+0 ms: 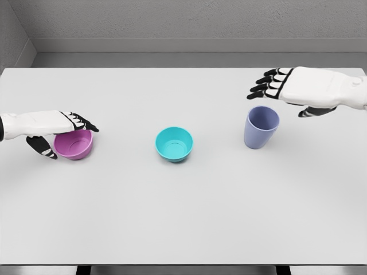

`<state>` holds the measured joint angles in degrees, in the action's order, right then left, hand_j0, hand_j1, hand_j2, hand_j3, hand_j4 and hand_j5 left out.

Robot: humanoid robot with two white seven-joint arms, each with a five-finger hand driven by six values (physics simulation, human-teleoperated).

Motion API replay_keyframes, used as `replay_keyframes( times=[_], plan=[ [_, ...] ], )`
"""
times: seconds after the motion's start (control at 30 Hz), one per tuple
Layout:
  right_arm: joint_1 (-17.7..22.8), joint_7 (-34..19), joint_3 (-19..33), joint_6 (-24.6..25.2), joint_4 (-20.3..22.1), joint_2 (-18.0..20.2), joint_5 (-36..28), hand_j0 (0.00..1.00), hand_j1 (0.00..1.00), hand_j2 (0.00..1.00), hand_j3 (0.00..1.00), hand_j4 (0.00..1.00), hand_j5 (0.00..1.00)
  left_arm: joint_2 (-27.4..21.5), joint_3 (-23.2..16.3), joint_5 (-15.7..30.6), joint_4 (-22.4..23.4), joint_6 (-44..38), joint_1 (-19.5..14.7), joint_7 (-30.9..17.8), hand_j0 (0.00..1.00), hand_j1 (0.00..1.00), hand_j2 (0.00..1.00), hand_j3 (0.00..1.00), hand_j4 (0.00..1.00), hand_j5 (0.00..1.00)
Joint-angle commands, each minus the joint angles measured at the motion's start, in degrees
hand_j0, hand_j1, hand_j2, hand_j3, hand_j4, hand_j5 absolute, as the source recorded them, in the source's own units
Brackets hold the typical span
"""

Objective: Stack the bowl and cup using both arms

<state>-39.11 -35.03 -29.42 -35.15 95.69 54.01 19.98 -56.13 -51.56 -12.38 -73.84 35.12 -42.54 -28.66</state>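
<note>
My left hand (57,129) is draped over the pink bowl (74,144), fingers across the rim and thumb low on its near side — closing in, though I can't tell if it's gripping yet. Right hand (298,91) hangs open just past the cup (261,127), not touching. Teal bowl (174,144) sits between the two, so I'd guess that's the stack base. Next: firm up both grasps. No writing anywhere.

a white bench (183,217) fills most of the view; behind its far edge runs a grey floor strip (195,59) below a grey textured wall (189,20).
</note>
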Motion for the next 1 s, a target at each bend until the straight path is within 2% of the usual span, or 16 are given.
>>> replay_keyframes(
  times=[0.0,0.3,0.53,0.97],
  plan=[
    [0.00,0.03,-0.11,0.15,-0.15,-0.66,0.49,1.00,1.00,1.00,1.00,1.00,1.00,0.05,0.05,0.34,0.80,-0.12,0.00,0.01,1.00,1.00,1.00,1.00,1.00,1.00],
    [-0.18,0.03,-0.90,0.15,-1.03,-2.06,4.54,1.00,1.00,1.00,1.00,1.00,1.00,1.20,0.05,-0.62,0.98,-0.12,0.00,0.01,1.00,1.00,1.00,1.00,1.00,1.00],
    [-0.53,0.03,-2.92,0.15,-1.82,-2.77,5.41,1.00,1.00,1.00,1.00,1.00,1.00,1.20,0.05,-0.71,1.24,-0.12,0.00,0.01,1.00,1.00,1.00,1.00,1.00,1.00],
    [-0.70,0.03,-3.72,0.15,-3.93,-4.79,6.91,1.00,1.00,1.00,1.00,1.00,1.00,1.99,0.23,-0.98,3.26,-0.12,0.09,0.01,1.00,1.00,1.00,1.00,1.00,1.00]
  ],
)
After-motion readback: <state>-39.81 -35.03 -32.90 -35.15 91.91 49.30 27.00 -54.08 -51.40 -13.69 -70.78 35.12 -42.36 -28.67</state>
